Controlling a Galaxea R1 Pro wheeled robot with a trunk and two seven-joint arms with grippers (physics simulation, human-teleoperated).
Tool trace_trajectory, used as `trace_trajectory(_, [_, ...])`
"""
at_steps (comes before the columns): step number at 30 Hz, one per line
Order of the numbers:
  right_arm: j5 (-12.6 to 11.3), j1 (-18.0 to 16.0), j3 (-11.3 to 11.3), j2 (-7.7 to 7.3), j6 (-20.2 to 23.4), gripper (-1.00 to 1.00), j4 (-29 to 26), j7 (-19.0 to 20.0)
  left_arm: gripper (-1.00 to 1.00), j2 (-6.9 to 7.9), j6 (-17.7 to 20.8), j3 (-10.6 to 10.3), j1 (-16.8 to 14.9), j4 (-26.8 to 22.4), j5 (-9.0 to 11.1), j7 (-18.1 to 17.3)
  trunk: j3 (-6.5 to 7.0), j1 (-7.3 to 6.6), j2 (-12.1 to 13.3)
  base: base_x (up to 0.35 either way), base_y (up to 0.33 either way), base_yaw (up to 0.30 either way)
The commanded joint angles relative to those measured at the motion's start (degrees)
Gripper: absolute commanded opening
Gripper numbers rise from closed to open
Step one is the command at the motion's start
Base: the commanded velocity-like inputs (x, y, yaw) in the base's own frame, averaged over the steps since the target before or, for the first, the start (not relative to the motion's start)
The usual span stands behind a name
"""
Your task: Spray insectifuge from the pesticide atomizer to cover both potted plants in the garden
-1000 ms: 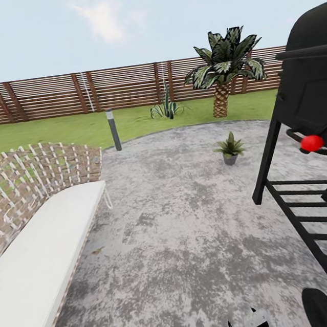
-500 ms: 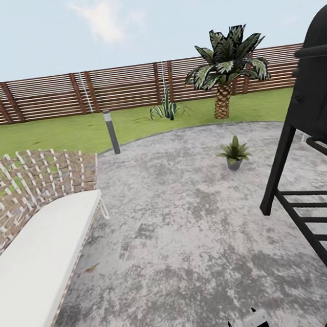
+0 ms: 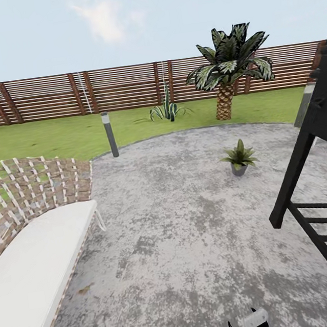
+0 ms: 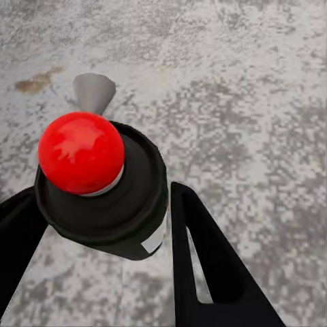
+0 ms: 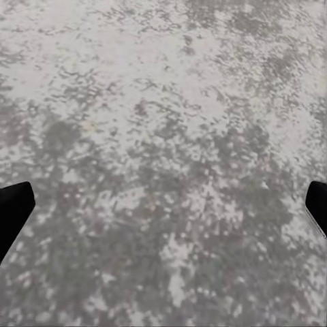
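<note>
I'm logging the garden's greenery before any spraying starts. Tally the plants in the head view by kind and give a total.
Palm with scaly trunk: 1
Spiky plant on the lawn by the fence: 1
Small potted plant on the grey paving: 1
Total: 3

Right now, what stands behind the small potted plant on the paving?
Behind the small potted plant lies green lawn, then a palm and a spiky plant before the wooden slat fence. Beyond the fence nothing shows but sky.
</note>
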Motion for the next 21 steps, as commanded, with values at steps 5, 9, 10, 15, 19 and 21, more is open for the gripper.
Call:
trace_trajectory(5, [0.2,0.0,0.5,-0.01,0.0,1.00,0.1,-0.6,-1.00,0.03,-0.1,-0.5,0.0,0.0,0.3,0.3,-0.05,0.02,0.0,0.339,0.000,0.000])
trace_trajectory(9, [0.2,0.0,0.5,-0.01,0.0,1.00,0.1,-0.6,-1.00,0.03,-0.1,-0.5,0.0,0.0,0.3,0.3,-0.05,0.02,0.0,0.339,0.000,0.000])
trace_trajectory(10, [0.2,0.0,0.5,-0.01,0.0,1.00,0.1,-0.6,-1.00,0.03,-0.2,-0.5,0.0,0.0,0.3,0.3,-0.05,0.02,0.0,0.339,0.000,0.000])
trace_trajectory(15, [0.2,0.0,0.5,-0.01,0.0,1.00,0.1,-0.6,-1.00,0.03,-0.2,-0.6,0.0,0.0,0.3,0.3,-0.05,0.02,0.0,0.339,0.000,-0.142])
trace_trajectory(19, [0.2,0.0,0.5,-0.05,0.0,1.00,0.1,-0.6,-1.00,0.03,-0.2,-0.6,0.0,0.0,0.3,0.3,-0.05,0.02,0.0,0.339,0.000,-0.041])
trace_trajectory(21, [0.2,0.0,0.5,-0.08,0.0,1.00,0.1,-0.6,-1.00,0.03,-0.2,-0.6,0.0,0.0,0.3,0.3,-0.05,0.02,0.0,0.339,0.000,-0.005])
